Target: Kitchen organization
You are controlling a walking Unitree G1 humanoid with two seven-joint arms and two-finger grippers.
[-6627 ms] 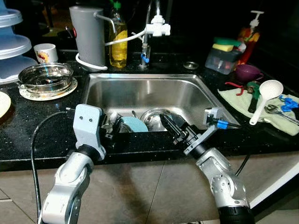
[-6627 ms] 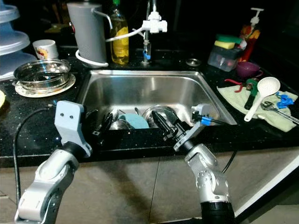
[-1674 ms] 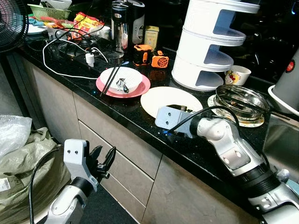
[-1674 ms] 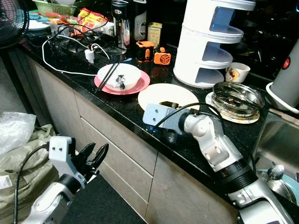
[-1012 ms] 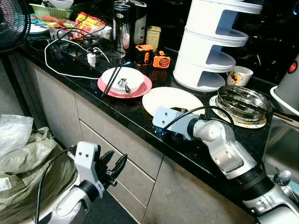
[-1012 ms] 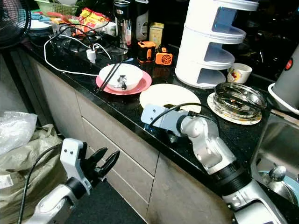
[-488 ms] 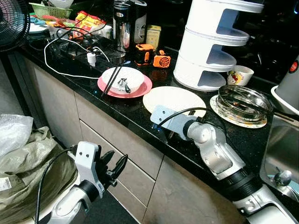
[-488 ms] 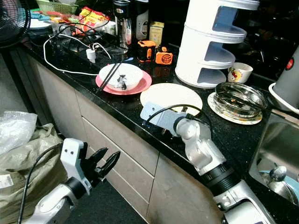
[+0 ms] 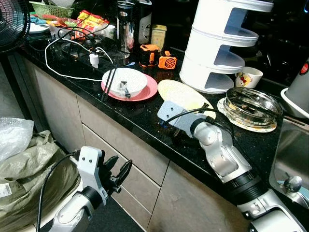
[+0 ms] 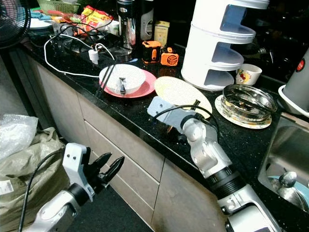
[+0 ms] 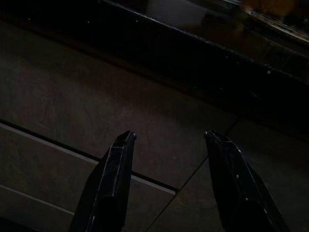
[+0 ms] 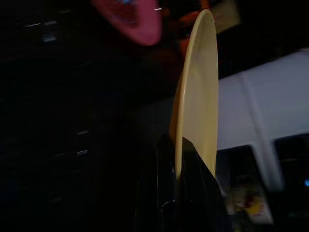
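**Yellow plate tilted up off the counter**

Eye views: the right gripper (image 9: 200, 112) grips the near rim of the yellow plate (image 9: 181, 94), which tilts up from the black counter (image 9: 135, 116), between the pink plate (image 9: 147, 92) carrying a white bowl (image 9: 125, 81) and the white rack (image 9: 219, 43). The left gripper (image 9: 118, 171) hangs below the counter edge, fingers apart.

Left wrist view: both fingers (image 11: 113, 179) spread before grey drawer fronts (image 11: 72, 111).

Right wrist view: fingers (image 12: 193, 179) pinched on the plate's edge.

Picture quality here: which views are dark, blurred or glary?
Eye views: sharp, flash-lit, background black, glints on the counter. Left wrist view: dim, the left gripper open before drawer fronts. Right wrist view: very dark and soft, the right gripper pinching the yellow plate, the only bright, edge-on shape.
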